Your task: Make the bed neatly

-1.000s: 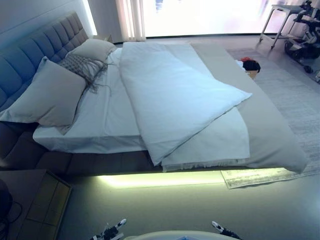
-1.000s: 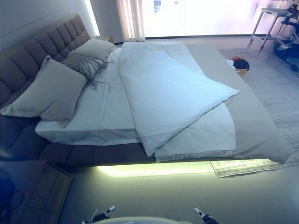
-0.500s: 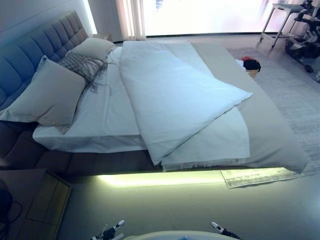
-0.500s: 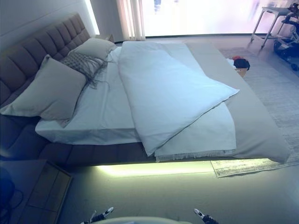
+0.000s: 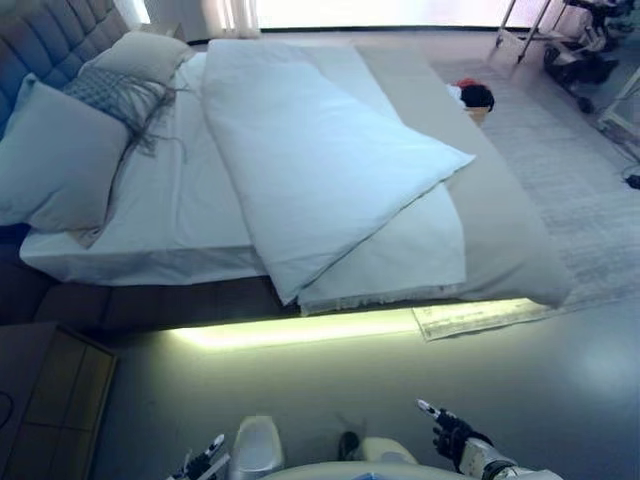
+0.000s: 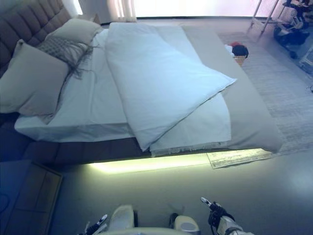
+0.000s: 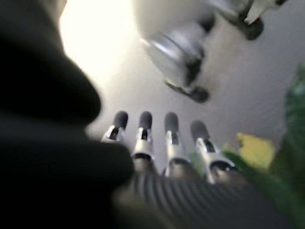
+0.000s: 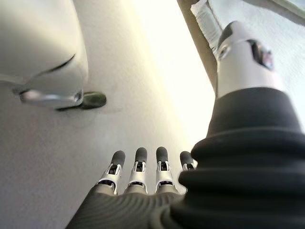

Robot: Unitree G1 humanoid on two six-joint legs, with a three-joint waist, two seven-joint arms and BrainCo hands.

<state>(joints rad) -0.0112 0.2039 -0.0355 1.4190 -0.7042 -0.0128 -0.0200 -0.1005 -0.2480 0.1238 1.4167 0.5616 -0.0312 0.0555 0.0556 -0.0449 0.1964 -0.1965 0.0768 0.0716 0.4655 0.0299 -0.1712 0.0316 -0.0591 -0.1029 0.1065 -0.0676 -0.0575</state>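
The bed (image 5: 150,305) lies ahead of me, its tufted headboard (image 5: 40,35) at the left. A white duvet (image 5: 310,170) is folded back slantwise over itself, one corner pointing to the right. Beside it the white sheet (image 5: 170,210) is bare. A grey cover (image 5: 500,220) runs along the bed's right side. A large pillow (image 5: 55,165), a fringed cushion (image 5: 115,90) and a second pillow (image 5: 140,55) rest by the headboard. My left hand (image 5: 200,462) and right hand (image 5: 455,440) hang low over the floor, well short of the bed, fingers (image 8: 138,164) straight and holding nothing.
A wooden nightstand (image 5: 50,400) stands at the lower left. A lit strip glows under the bed frame, with a flat printed mat (image 5: 470,318) on the floor beside it. A rug (image 5: 580,210), a basket of clothes (image 5: 475,98) and wheeled equipment (image 5: 580,50) are at the right.
The camera has tilted down and shifted, so the bed sits higher and further left in view. More of my right hand now shows. The bedding itself has not moved.
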